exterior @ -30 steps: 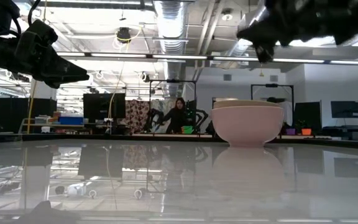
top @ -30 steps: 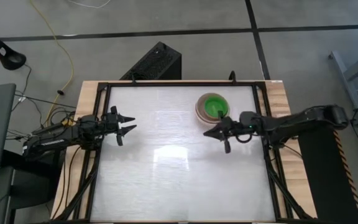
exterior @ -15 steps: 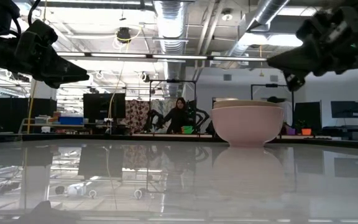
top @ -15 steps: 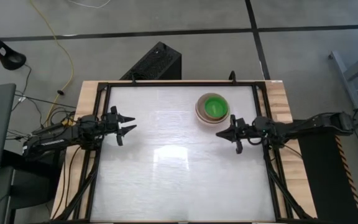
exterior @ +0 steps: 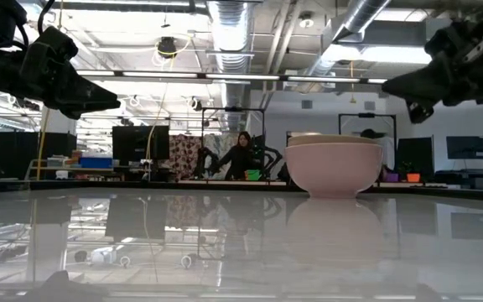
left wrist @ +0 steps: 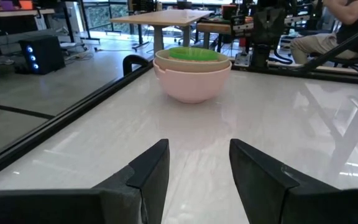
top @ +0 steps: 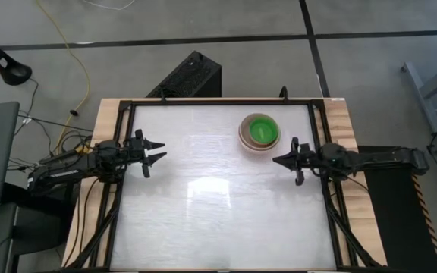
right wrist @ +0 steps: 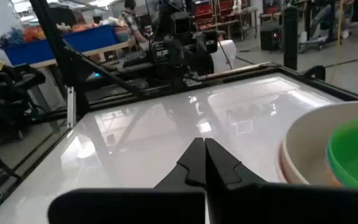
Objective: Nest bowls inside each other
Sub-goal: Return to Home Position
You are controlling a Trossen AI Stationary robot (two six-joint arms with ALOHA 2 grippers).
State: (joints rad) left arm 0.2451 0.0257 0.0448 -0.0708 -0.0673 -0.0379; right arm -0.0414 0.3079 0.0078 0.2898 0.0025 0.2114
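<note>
A stack of nested bowls [top: 259,132] stands on its base on the white table, toward the far right. The outer bowl is salmon-pink [exterior: 334,169], a cream one sits inside it, and a bright green bowl [left wrist: 193,54] is innermost. My right gripper [top: 275,161] hangs shut just near of the stack, above the table and clear of it, with the bowls [right wrist: 334,152] off to its side. My left gripper [top: 163,150] waits open over the table's left side, pointing level toward the stack, with nothing between its fingers [left wrist: 148,171].
A black frame [top: 203,101] runs along the table's edges. The wide white surface [top: 218,205] between the arms holds only the bowl stack. Beyond the table, a person [exterior: 241,155] sits among desks and equipment.
My right gripper has drawn back toward the table's right edge and come down, ending a little farther from the bowl stack. The stack has stayed where it was.
</note>
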